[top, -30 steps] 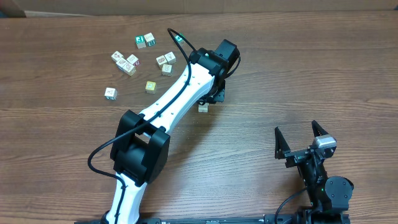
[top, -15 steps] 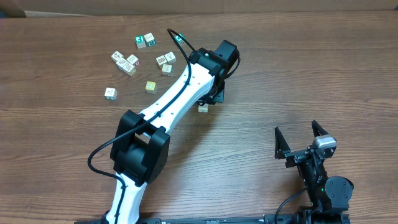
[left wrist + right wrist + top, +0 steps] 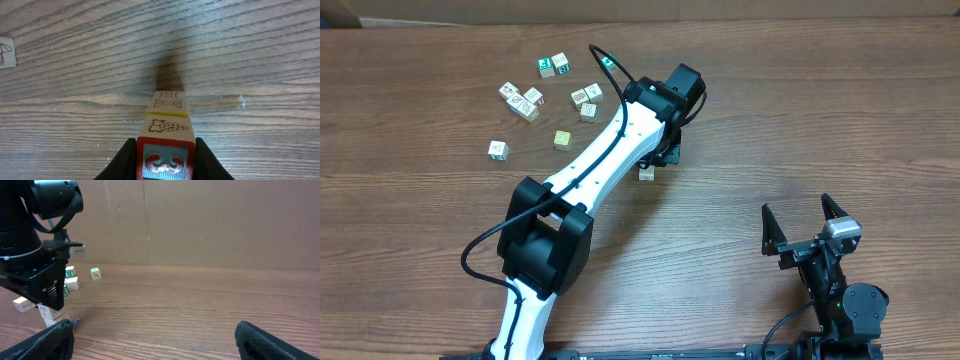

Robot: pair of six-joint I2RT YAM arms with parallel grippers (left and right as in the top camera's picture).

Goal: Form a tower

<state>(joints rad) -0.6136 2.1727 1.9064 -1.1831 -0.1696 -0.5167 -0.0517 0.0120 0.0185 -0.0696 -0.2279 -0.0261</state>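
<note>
At mid-table, beneath the left gripper (image 3: pixel 166 160): the tower (image 3: pixel 169 122), three cubes high, upright. Narrowed jaws clamped on its red-framed top cube (image 3: pixel 165 169). Off toward the far left, about a dozen loose cubes (image 3: pixel 562 139), scattered. Near the front edge, right gripper (image 3: pixel 802 225) spread wide, holding nothing.

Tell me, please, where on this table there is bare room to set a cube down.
Widest bare wood: the right half, between the left arm and the open right gripper. The near-left corner beside that arm's base is free too. Crowded: the far left, where loose cubes scatter, and around the tower the left gripper grips.
</note>
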